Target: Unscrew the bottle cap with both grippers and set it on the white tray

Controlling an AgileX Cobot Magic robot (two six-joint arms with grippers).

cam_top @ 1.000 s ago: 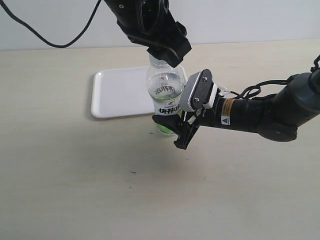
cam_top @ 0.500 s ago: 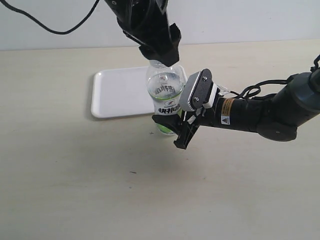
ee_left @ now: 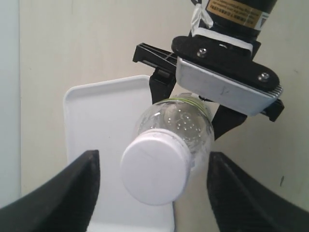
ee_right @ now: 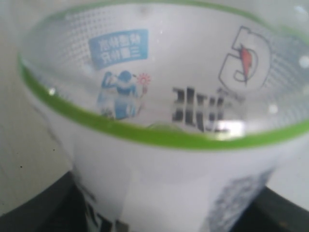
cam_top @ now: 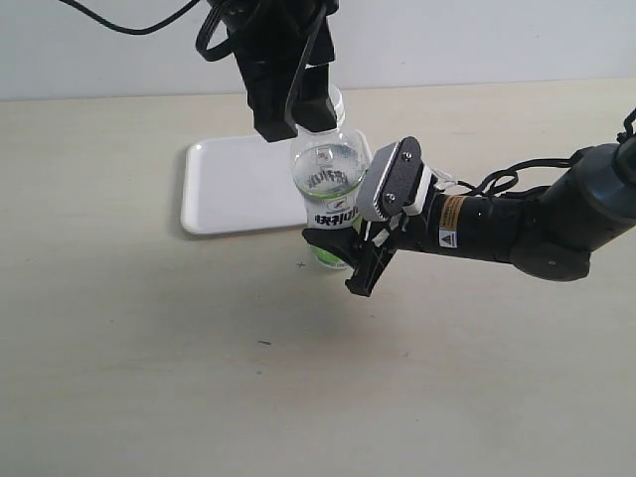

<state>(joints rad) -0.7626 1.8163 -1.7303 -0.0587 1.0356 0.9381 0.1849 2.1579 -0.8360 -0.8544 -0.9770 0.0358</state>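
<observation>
The clear bottle [cam_top: 330, 174] with the white-and-green label stands upright at the front edge of the white tray [cam_top: 234, 184]. My right gripper [cam_top: 344, 260], the one with the silver-grey block, is shut on its lower body; the label fills the right wrist view [ee_right: 159, 121]. The white bottle cap [ee_left: 154, 169] sits on the neck. My all-black left gripper [ee_left: 152, 157] hangs over it, open, one finger [ee_left: 72, 193] on each side with a gap to the cap. In the exterior view the left gripper [cam_top: 298, 121] hides most of the cap [cam_top: 336, 97].
The white tray [ee_left: 96, 125] lies behind and to the left of the bottle, with nothing on it. The beige tabletop [cam_top: 149, 338] stretches around. A black cable [cam_top: 119, 20] hangs at the upper left by the wall.
The left gripper has turned about the bottle's neck. The bottle and the right arm have stayed still.
</observation>
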